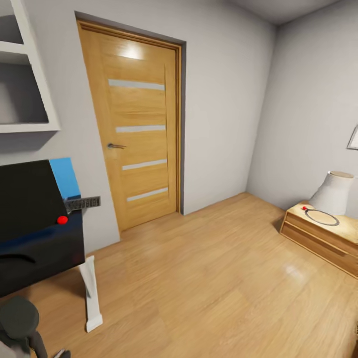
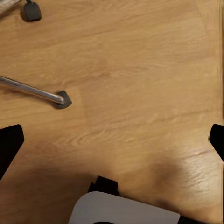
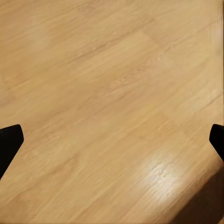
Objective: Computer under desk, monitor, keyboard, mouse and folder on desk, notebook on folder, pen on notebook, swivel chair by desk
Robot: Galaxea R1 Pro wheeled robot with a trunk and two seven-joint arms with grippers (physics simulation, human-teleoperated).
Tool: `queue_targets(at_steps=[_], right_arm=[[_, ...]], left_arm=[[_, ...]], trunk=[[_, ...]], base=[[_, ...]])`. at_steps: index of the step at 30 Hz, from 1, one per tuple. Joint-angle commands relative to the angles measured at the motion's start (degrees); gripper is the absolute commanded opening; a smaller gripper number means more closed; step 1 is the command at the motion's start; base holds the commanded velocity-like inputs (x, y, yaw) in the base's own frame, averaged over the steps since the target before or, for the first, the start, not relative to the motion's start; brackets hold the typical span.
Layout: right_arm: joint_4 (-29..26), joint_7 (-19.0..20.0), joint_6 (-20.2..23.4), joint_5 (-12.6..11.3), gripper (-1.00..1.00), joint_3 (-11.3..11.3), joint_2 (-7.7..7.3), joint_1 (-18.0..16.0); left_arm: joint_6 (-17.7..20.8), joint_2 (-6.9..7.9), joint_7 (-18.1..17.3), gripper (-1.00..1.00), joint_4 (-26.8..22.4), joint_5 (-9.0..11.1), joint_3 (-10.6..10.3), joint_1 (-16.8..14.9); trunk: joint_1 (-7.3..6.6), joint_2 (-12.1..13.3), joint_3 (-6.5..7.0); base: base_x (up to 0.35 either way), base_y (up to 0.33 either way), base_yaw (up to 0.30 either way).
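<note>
Keyboard (image 1: 82, 203) first: I see it at the left of my head view, a slim dark-keyed slab lying flat on the far end of the desk (image 1: 49, 243), its long axis running left to right along the wall, its right end poking out past the desk's edge toward the door (image 1: 136, 124). Just behind it a bright blue panel (image 1: 64, 177) stands against the grey wall. To its left a big black flat shape, the monitor (image 1: 25, 199), rises over the desk and hides the keyboard's left end; a small red dot (image 1: 62, 219) sits at the monitor's lower right edge, just below the keyboard. The desk's white leg (image 1: 91, 293) drops to the light wood floor (image 1: 209, 278) near me. Far right, a low wooden bedside cabinet (image 1: 323, 238) carries a white lamp (image 1: 333, 193) and a thin ring beside it. White shelves (image 1: 25, 74) hang high on the left. My left gripper (image 2: 112, 140) points down at the floor, its two dark fingertips (image 2: 9, 144) at opposite edges of the wrist view, spread wide with nothing between them. Beyond it a chrome leg of the swivel chair (image 2: 32, 91) ends in a black castor, a second castor further off. My right gripper (image 3: 112, 140) is likewise spread wide and empty, dark fingers (image 3: 9, 142) at the frame's edges over bare planks.
</note>
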Motion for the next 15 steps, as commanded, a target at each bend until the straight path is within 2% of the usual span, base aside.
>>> queue_targets(at_steps=[1,8,15], right_arm=[[0.04,-0.09,-0.17,0.02,1.00,-0.08,0.03,-0.04],[0.04,-0.09,-0.17,0.03,1.00,-0.08,0.03,-0.04],[0.04,-0.09,-0.17,0.03,1.00,-0.08,0.03,-0.04]], left_arm=[[-0.03,0.01,0.01,1.00,-0.11,0.06,0.07,0.03],[-0.03,0.02,0.01,1.00,-0.11,0.09,0.07,0.00],[-0.03,0.05,0.01,1.00,-0.09,0.09,0.07,0.02]], trunk=[[0.04,-0.02,-0.05],[0.04,-0.02,-0.05],[0.04,-0.02,-0.05]], base=[[0.331,-0.018,-0.101],[0.331,0.005,-0.024],[0.326,0.128,-0.002]])
